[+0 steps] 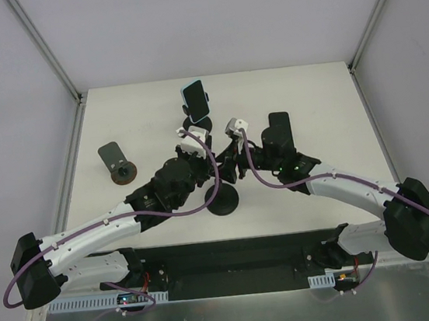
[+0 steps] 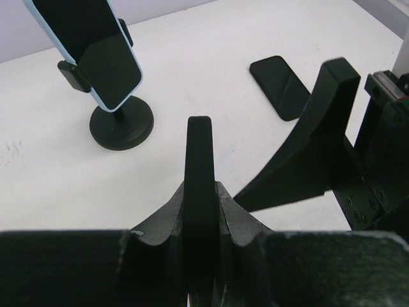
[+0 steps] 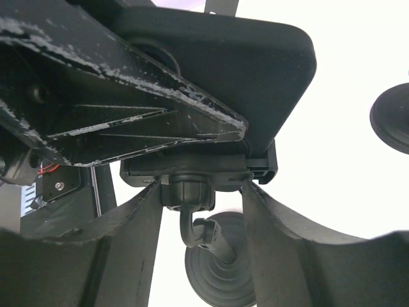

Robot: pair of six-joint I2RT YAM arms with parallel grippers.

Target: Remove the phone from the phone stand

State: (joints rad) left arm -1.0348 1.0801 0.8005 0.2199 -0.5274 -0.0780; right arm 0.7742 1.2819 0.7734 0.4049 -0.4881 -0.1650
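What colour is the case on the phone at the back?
Light blue case; clearest in the left wrist view.

Robotics lab test cell; white table (image 1: pixel 131 116) boxed by pale panels (image 1: pixel 5 116) on metal frame posts (image 1: pixel 44 48); my left arm (image 1: pixel 90 234) and right arm (image 1: pixel 351 187) bolted to a black base plate (image 1: pixel 234 256); exposed wiring (image 1: pixel 146 282) and cable duct (image 1: pixel 83 303) along the near edge.

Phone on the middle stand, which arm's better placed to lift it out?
Left, probably: the left fingers pinch the phone edge-on, while the right fingers only straddle the stand neck beneath it.
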